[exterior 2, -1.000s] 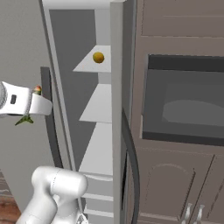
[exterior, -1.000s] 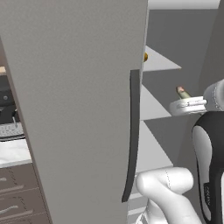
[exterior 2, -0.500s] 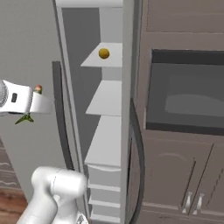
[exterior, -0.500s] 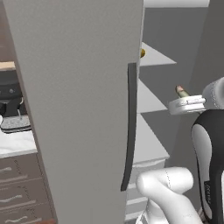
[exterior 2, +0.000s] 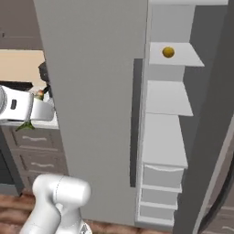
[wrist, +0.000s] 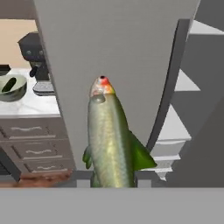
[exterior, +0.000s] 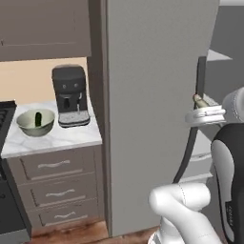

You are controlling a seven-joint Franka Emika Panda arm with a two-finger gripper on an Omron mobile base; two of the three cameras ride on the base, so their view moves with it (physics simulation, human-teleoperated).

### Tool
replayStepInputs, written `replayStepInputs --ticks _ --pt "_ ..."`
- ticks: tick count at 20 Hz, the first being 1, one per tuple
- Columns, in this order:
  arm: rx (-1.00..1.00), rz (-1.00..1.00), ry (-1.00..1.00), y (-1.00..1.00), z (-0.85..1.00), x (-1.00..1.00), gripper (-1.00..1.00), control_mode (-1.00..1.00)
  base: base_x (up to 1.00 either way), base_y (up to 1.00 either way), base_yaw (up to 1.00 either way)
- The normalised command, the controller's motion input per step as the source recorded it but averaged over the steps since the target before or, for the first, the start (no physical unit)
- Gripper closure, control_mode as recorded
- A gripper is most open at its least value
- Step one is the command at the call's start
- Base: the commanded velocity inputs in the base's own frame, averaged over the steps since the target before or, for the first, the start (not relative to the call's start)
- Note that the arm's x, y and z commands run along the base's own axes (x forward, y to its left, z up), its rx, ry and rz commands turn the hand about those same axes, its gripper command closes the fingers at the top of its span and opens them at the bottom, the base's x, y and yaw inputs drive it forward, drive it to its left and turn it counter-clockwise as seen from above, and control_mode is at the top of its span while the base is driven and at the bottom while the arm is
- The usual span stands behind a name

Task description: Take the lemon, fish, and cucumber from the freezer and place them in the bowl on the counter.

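Observation:
My gripper point(wrist: 113, 178) is shut on the fish point(wrist: 109, 140), a green-silver body with a red-tipped head pointing away from the hand. In the left base view the fish point(exterior: 197, 99) pokes out above the white hand, in front of the freezer's closed left door. The lemon point(exterior 2: 168, 52) lies on an upper freezer shelf. The olive-beige bowl point(exterior: 35, 122) stands on the marble counter point(exterior: 62, 138), far to the left of the gripper, with the cucumber point(exterior: 38, 119) inside it. The hand view also has the bowl point(wrist: 11, 86) at its left edge.
A black coffee machine point(exterior: 71, 95) stands right of the bowl, close to the freezer door. The door's long dark handle point(exterior: 190, 143) runs just beside the hand. A black stove point(exterior: 5, 114) borders the counter's left end. Brown wall cupboards point(exterior: 45, 28) hang above; drawers point(exterior: 52, 164) sit below.
The whole picture has shifted: the base has moved, so the counter, bowl and coffee machine have come into view left of the freezer door. The fish stays held.

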Motion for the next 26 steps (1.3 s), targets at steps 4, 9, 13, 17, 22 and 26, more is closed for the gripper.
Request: replayStepInputs --ticks 4,9,13,17,22,26 --pt "0.0 0.0 0.0 0.0 0.0 0.0 1.0 1.0 -0.04 1.0 0.0" --pt "0.0 0.0 0.0 0.0 0.0 0.0 1.0 1.0 0.0 1.0 0.0" --pt "0.0 0.0 0.0 0.0 0.0 0.0 1.0 1.0 0.0 0.95 0.0" --pt "0.0 0.0 0.0 0.0 0.0 0.0 1.0 1.0 0.04 0.89 0.0" --pt "0.0 0.0 0.0 0.0 0.0 0.0 1.0 1.0 0.33 0.64 0.0" --pt "0.0 0.0 0.0 0.0 0.0 0.0 1.0 1.0 0.5 0.19 0.0"
